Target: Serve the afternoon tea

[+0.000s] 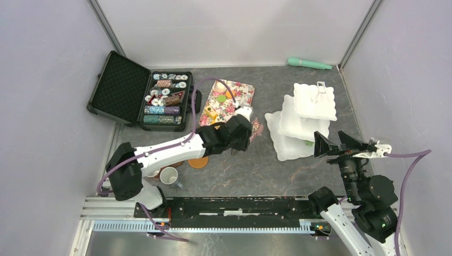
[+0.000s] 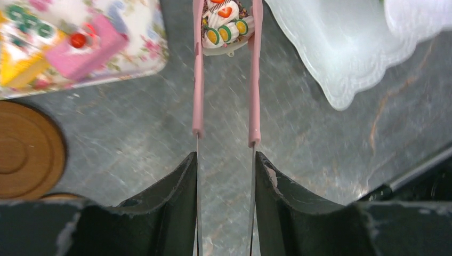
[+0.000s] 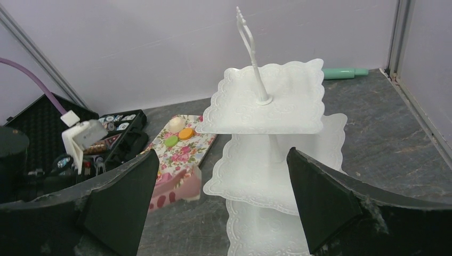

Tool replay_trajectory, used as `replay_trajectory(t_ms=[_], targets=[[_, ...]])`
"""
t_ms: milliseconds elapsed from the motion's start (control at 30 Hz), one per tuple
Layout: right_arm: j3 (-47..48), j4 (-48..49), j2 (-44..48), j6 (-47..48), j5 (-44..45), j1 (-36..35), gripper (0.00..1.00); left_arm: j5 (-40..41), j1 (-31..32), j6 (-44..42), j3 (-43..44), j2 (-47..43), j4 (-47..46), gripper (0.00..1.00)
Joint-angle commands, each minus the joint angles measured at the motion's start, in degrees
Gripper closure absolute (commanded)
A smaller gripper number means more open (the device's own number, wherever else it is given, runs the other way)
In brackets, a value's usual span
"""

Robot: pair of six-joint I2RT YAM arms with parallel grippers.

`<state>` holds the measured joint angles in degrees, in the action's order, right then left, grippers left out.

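My left gripper (image 2: 226,160) is shut on a pair of tongs (image 2: 198,80) with thin metal arms and pink tips. The tips pinch a small white toy pastry (image 2: 226,29) with green and orange rounds and a red heart, just off the tabletop between the floral tray (image 2: 122,64) and the lowest tier of the white scallop-edged stand (image 2: 346,48). In the top view that gripper (image 1: 242,130) hangs left of the stand (image 1: 306,114). My right gripper (image 1: 336,143) stands open and empty in front of the stand (image 3: 266,101). More pastries (image 3: 178,137) lie on the tray.
A brown saucer (image 1: 198,162) and a white mug (image 1: 169,175) sit by the left arm. An open black case of poker chips (image 1: 160,101) stands at the back left. A green stick-shaped object (image 1: 309,64) lies along the back wall. Purple walls close in the left, back and right sides.
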<state>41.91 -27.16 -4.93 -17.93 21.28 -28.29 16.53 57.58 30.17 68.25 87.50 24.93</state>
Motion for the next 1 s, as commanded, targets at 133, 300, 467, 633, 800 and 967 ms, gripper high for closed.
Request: replay_trajectory(t_ms=[133,300,467,633,800,967], targets=[[1.66,-0.30,2.40,1.52,1.56,-0.17,0.02,2.77,8.88,1.80,-3.64,-0.89,-12.41,0.67],[2.66,-1.13,1.41,2.12,1.57,-0.18,0.02,2.32,9.96,1.17,-2.77,2.34,-16.48,0.67],[1.98,-0.98,1.54,1.34,1.90,-0.18,0.02,1.07,9.98,-0.20,-0.03,6.54,-19.39,0.67],[1.04,-0.93,1.54,0.11,1.77,-0.18,0.02,-2.92,10.02,0.76,0.93,11.20,-23.24,0.67],[-0.32,0.19,2.78,-0.34,2.07,-0.18,0.02,-3.79,10.02,-0.22,5.08,16.08,-23.29,0.65],[-0.27,0.17,2.73,-0.33,1.72,-0.18,0.02,-2.84,10.06,0.09,7.17,18.88,-22.28,0.59]])
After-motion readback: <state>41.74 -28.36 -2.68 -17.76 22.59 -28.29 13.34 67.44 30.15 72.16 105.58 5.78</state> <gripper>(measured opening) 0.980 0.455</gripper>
